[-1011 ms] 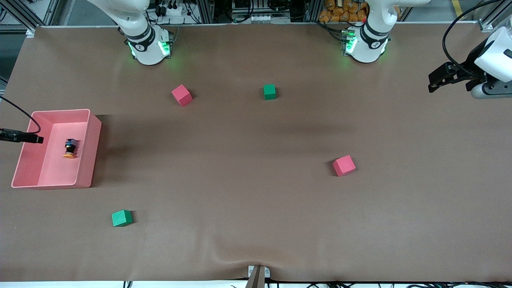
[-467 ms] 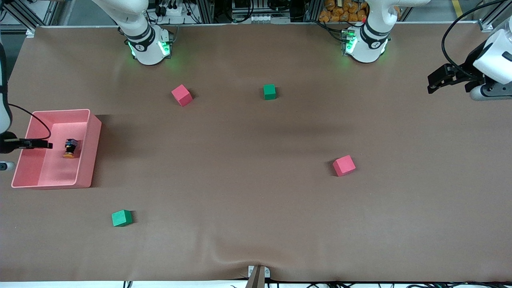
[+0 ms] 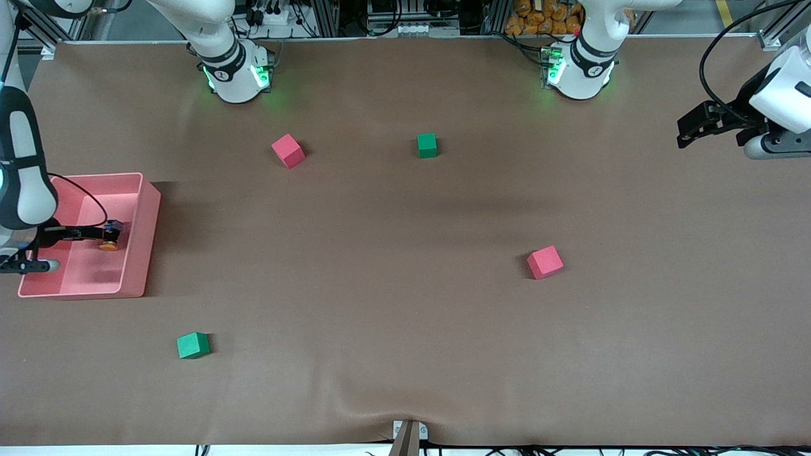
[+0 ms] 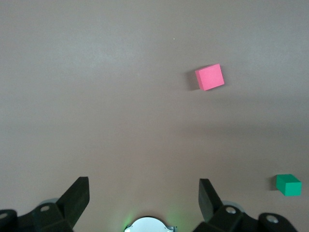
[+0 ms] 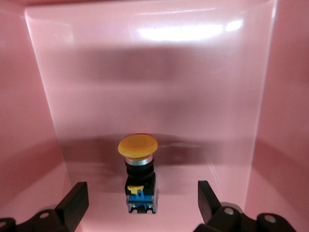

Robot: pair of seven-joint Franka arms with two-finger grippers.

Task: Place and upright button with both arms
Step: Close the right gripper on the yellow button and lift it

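Lying on its side in the pink bin (image 3: 142, 190) at the right arm's end of the table, the button (image 5: 139, 170) now has the right gripper (image 5: 140, 203) directly over it, fingers spread wide; a second ago that gripper was over the bin's outer edge. The left gripper (image 4: 143, 200) waits, released, above bare table.

Brown worktop (image 3: 405, 304) carries a pink bin (image 3: 147, 234) at the right arm's end. Two pink cubes (image 3: 288, 151) (image 3: 545, 262) and two green cubes (image 3: 427, 145) (image 3: 192, 345) lie scattered, well apart.
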